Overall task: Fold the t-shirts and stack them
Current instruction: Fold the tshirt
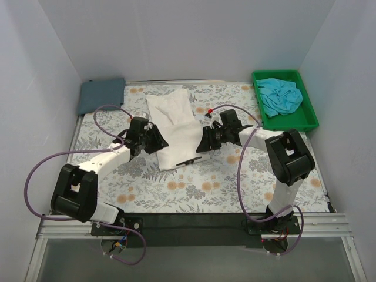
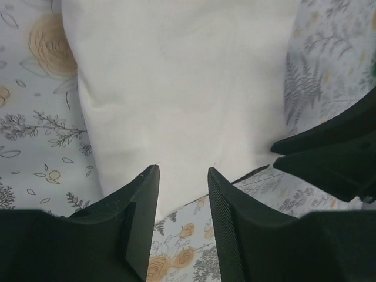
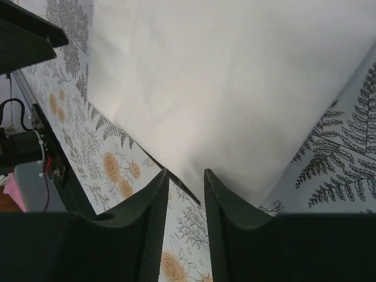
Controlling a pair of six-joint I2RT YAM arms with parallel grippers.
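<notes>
At the far left corner, the slate blue-grey t-shirt [image 1: 101, 95] is lying folded flat, just beside the edge of the floral cover [image 1: 194, 188] that is draping the surface. Next to the right, the left end effector [image 1: 157, 141] is reaching in low at the left edge of the cream-white t-shirt [image 1: 173, 123]. Its fingers [image 2: 141, 200] are standing apart with nothing clamped between them, and the cloth's edge is lying just past their tips. The cream-white t-shirt is stretching across the middle of the cover as a long, smooth, folded strip, running slightly aslant from far to near. On its right edge, the right end effector [image 3: 185, 176] is facing the left one. Its fingers [image 3: 226, 200] are parted by a narrower gap and pinching nothing, with a corner of the cloth pointing toward that gap. At the far right, the turquoise t-shirt [image 1: 281, 97] is sitting crumpled inside a green tray [image 1: 311, 117].
</notes>
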